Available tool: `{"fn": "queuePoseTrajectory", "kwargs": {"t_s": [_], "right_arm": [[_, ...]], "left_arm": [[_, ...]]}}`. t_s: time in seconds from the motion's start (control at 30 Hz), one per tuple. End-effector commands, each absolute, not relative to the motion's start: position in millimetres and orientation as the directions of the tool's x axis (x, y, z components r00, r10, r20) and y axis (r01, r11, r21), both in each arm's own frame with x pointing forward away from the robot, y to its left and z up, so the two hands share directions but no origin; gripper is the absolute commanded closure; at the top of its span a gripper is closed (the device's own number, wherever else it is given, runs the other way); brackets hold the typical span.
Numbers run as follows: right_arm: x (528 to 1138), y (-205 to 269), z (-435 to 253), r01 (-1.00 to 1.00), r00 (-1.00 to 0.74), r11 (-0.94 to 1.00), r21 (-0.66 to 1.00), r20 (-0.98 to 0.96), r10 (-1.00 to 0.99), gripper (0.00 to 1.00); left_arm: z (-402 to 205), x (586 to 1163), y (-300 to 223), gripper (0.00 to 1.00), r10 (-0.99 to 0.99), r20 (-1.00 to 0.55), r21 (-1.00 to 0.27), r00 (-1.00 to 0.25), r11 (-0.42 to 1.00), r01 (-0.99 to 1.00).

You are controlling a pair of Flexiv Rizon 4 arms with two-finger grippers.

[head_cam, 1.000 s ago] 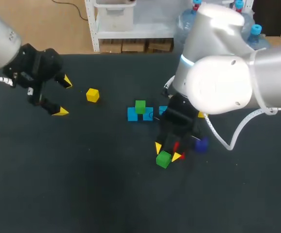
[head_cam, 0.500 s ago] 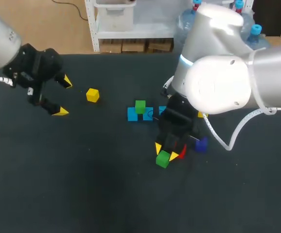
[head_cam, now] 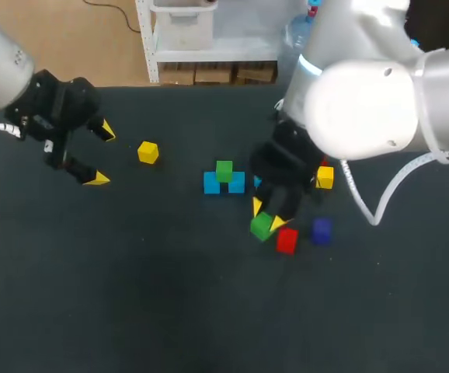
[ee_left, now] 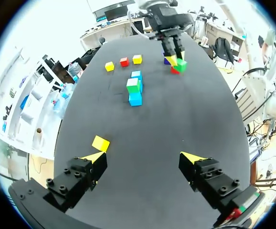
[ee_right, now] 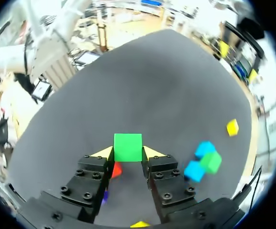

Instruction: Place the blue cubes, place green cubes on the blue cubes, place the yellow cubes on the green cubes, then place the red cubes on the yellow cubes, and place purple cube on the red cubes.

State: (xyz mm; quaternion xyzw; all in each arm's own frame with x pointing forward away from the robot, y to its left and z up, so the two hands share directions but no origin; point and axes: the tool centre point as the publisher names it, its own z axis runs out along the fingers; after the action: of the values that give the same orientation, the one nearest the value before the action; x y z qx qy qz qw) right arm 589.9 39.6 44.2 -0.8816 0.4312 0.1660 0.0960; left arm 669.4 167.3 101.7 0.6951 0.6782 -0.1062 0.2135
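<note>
The small, hard-looking green cube (ee_right: 128,147) was pinched between the yellow tips of the right gripper (ee_right: 128,153). It seemed to be held clear of the matte black table (head_cam: 170,311), just beside a red cube (head_cam: 287,241). It was also near the light blue cubes (head_cam: 212,183), which carried a second green cube (head_cam: 224,170) on top.

The held cube looked light and rigid, with flat, smooth faces. A centred hold on two opposite sides should keep it, while an off-centre squeeze might let it twist or slip. The right fingers were closed only to the cube's width, one pad on each side face.

Well apart, the left gripper (ee_left: 143,157) hung spread wide with nothing in it. A loose yellow cube (ee_left: 100,143) lay just ahead of one of its fingers.
</note>
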Motion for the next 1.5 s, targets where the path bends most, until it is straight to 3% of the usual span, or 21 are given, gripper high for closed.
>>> {"fn": "queuePoseTrajectory", "kwargs": {"t_s": [0.03, 0.53, 1.5], "right_arm": [[595, 35, 48, -0.863, 0.474, -0.505, -0.008, -0.357, -0.805, 1.0], [645, 42, 49, -0.992, 0.126, -0.116, -0.051, -0.337, -0.933, 1.0], [694, 49, 37, -0.989, -0.019, 0.077, -0.124, -0.415, -0.91, 1.0]], "left_arm": [[101, 669, 168, 0.0, 0.896, -0.441, 0.155, 0.061, 0.009, 0.988], [101, 669, 168, 0.0, 0.896, -0.441, 0.155, 0.061, 0.009, 0.988], [101, 669, 168, 0.0, 0.896, -0.441, 0.155, 0.061, 0.009, 0.988]]}}
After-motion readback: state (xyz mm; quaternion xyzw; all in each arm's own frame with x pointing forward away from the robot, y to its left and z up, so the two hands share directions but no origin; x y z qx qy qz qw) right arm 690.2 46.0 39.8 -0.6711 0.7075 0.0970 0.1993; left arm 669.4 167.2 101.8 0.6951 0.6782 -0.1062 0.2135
